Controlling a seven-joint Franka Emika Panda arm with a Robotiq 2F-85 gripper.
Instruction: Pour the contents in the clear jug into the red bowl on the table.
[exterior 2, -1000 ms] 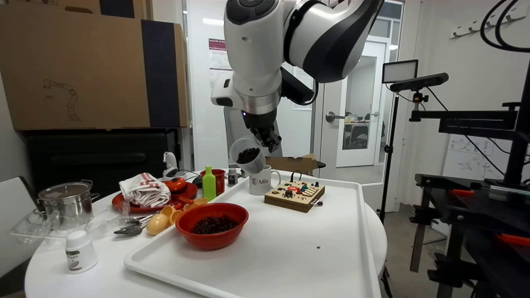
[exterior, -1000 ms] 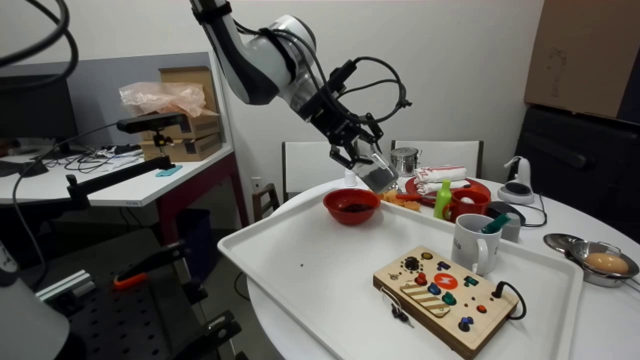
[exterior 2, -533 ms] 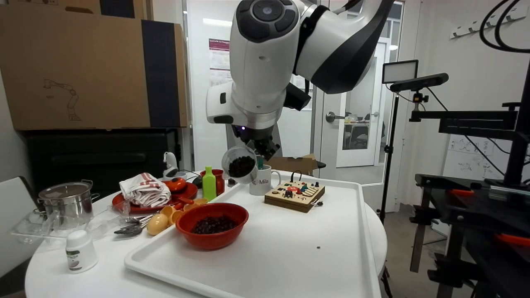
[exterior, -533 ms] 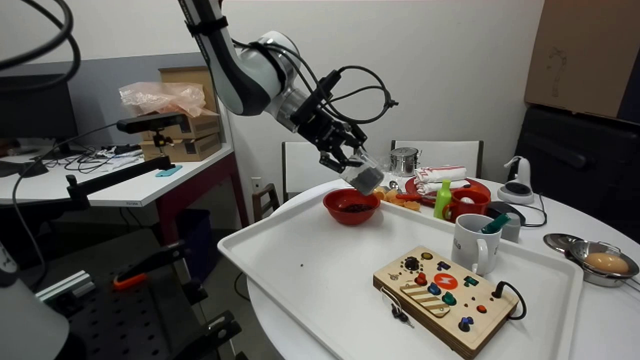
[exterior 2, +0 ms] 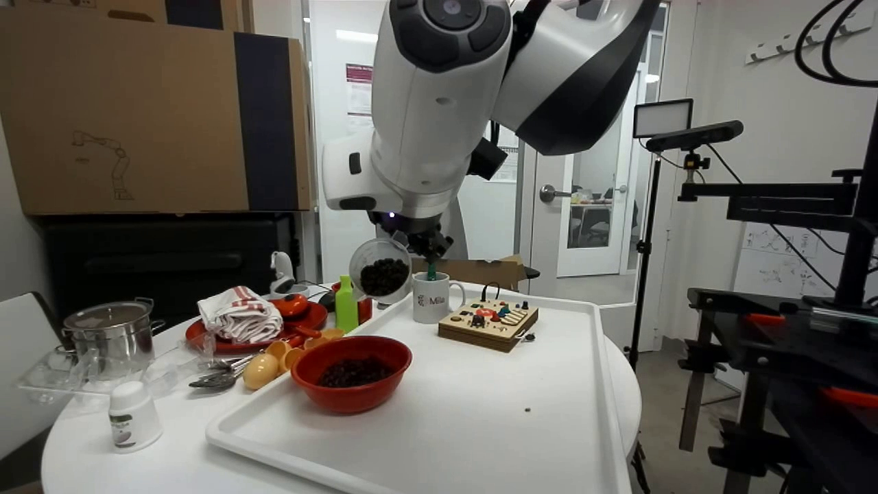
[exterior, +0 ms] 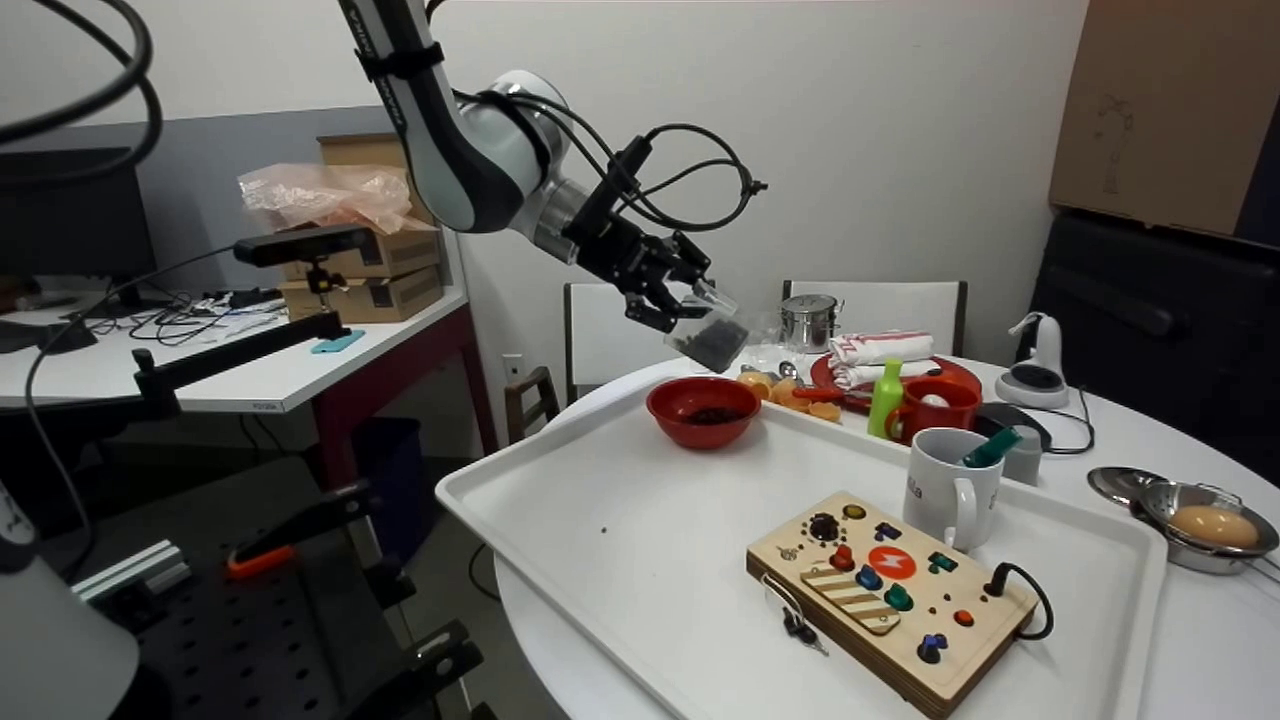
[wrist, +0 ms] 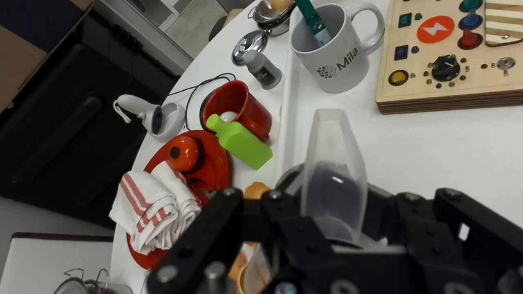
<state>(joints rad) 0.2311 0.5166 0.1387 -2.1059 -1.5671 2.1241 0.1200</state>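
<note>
The clear jug (exterior 2: 359,259) hangs tilted in the air, its mouth facing an exterior view. Dark contents (exterior 2: 385,278) lie inside it. My gripper (exterior: 668,300) is shut on the jug's handle, a translucent strip (wrist: 335,179) that rises between the fingers in the wrist view. In an exterior view the jug body (exterior: 708,343) appears just above the rim of the red bowl (exterior: 700,432). Dark pieces (exterior 2: 357,372) also cover the bottom of the bowl. The bowl stands at the edge of a white tray (exterior 2: 480,425) on the round table (exterior 2: 75,456).
On the tray stand a white mug (exterior: 945,490) with a green item in it and a wooden button box (exterior: 890,600). Beyond the tray's rim are a green bottle (exterior 2: 346,309), a red plate with a towel (exterior 2: 240,315), orange shells (exterior 2: 278,353) and a steel pot (exterior 2: 113,336).
The arm has carried the jug leftward in both exterior views, and slightly lower in one of them. The jug's mouth has turned more toward that camera. The bowl has not moved.
</note>
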